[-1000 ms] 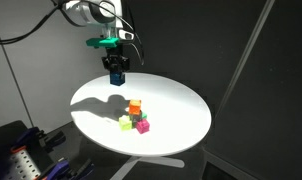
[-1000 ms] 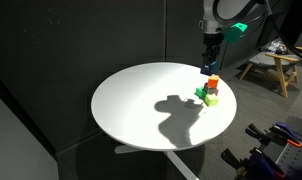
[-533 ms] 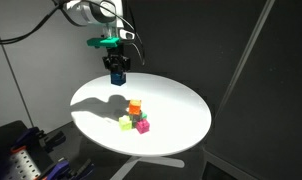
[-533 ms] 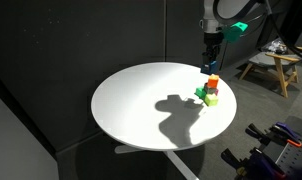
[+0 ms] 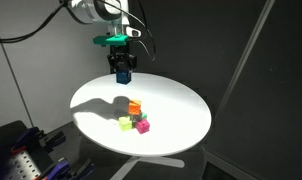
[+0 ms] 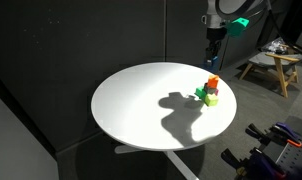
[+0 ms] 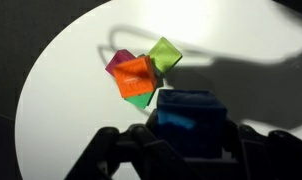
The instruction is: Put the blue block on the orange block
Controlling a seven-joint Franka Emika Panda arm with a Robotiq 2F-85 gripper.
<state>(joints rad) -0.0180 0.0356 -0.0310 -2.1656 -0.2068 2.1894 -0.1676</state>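
My gripper [image 5: 121,70] is shut on the blue block [image 7: 191,122] and holds it in the air above the far part of the white round table [image 5: 181,105]. It hangs above the block cluster in an exterior view [image 6: 213,62]. The orange block [image 5: 135,106] sits on top of a green cube [image 5: 137,116] in the cluster. In the wrist view the orange block [image 7: 136,75] lies up and left of the held blue block, apart from it.
A yellow cube [image 5: 125,123] and a magenta cube [image 5: 143,126] touch the stack; the wrist view shows them too, yellow [image 7: 165,55] and magenta [image 7: 119,62]. The cluster is near the table edge [image 6: 226,110]. A wooden stool [image 6: 274,62] stands beyond the table.
My gripper, still holding the blue block, has risen a little and shifted sideways toward the block cluster. The cubes on the table have not moved.
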